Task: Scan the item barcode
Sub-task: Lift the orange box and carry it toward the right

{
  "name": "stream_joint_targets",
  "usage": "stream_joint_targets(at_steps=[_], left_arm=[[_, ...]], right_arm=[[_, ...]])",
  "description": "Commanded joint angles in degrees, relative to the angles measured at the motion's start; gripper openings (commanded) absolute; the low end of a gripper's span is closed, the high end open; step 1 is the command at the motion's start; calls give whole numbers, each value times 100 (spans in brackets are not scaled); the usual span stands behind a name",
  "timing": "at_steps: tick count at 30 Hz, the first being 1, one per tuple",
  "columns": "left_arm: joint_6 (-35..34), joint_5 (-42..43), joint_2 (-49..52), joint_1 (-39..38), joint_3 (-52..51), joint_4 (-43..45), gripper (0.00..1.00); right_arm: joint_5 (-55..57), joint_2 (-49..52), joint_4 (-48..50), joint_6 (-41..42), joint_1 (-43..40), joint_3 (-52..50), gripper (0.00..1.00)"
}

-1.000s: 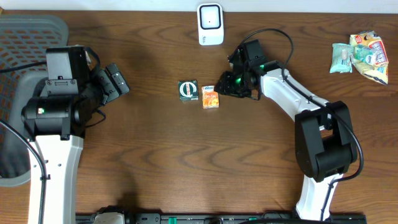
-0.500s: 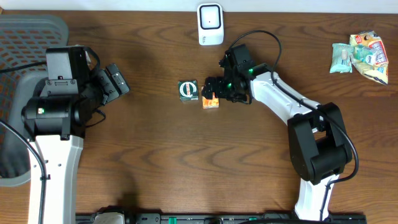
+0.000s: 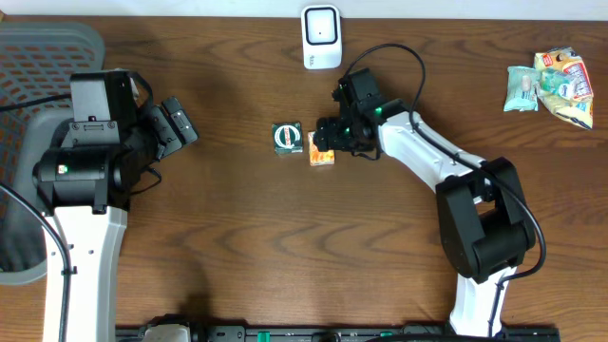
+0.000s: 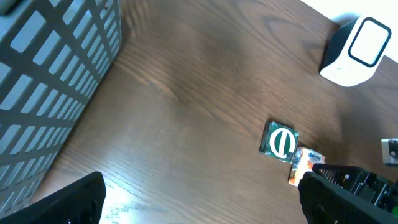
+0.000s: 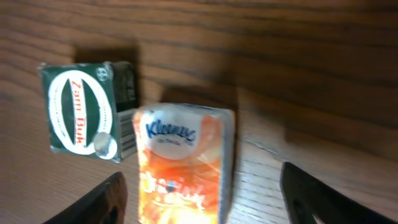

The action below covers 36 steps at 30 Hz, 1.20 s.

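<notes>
R gripper point(image 3: 325, 142) hangs w/ jaws apart astride the orange tissue pack point(image 5: 186, 162), which lies on the table point(image 3: 285, 247) touching a green box point(image 3: 287, 137), near the white scanner point(image 3: 322, 37); L gripper point(image 3: 179, 122) spread wide, empty.

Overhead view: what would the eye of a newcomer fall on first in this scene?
First the right claw, open over a small orange tissue pack at the middle of the table, its fingers on either side of the pack without touching it. A green box lies close beside the pack, and a white scanner stands at the far edge behind them.
</notes>
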Motion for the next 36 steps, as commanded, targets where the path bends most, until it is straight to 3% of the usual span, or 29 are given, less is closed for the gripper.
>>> stream_joint_targets(at_steps=[1, 3, 11, 13, 14, 16, 25, 36], left_arm=[[76, -52, -4, 35, 50, -4, 98], [76, -52, -4, 35, 50, -4, 98], [76, -55, -4, 35, 50, -4, 98], [76, -55, -4, 35, 50, -4, 98], [76, -55, -4, 35, 50, -4, 98], [76, -55, -4, 35, 50, -4, 98], [76, -52, -4, 35, 50, -4, 97], [76, -52, -4, 35, 50, -4, 98]], right_arm=[[-94, 98, 26, -48, 92, -79, 54], [-96, 151, 20, -46, 107, -87, 45], [-538, 656, 140, -26, 125, -87, 46], [-627, 758, 133, -26, 122, -87, 29], [-713, 778, 131, -26, 105, -87, 15], [-807, 739, 131, -28, 79, -85, 7], [-1486, 55, -321, -398, -334, -85, 1], [-4476, -833, -177, -2199, -925, -85, 1]])
